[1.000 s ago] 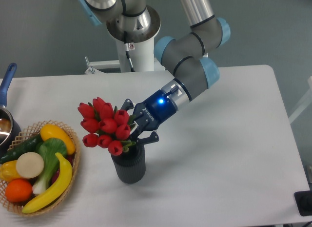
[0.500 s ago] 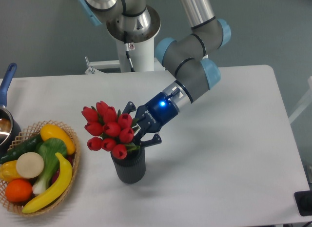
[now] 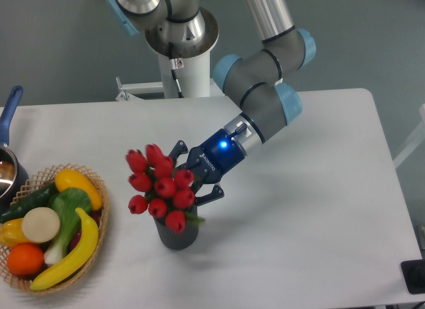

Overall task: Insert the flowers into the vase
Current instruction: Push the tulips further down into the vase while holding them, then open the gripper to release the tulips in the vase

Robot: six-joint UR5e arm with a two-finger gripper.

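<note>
the gripper was clamped on the flowers, fingers either side of the stems right behind the red buds. the bunch leaned out to the left of the hand, buds fanned above the vase, stems seemed to be going into its mouth but the buds hid that. the vase sat just below the fingers. a wicker basket of fruit was well off to the left.

A white table carries three things. The dark grey ribbed vase stands upright left of its middle. A wicker basket of fruit and vegetables sits near the left edge, and a blue-handled pot sits behind it.
</note>
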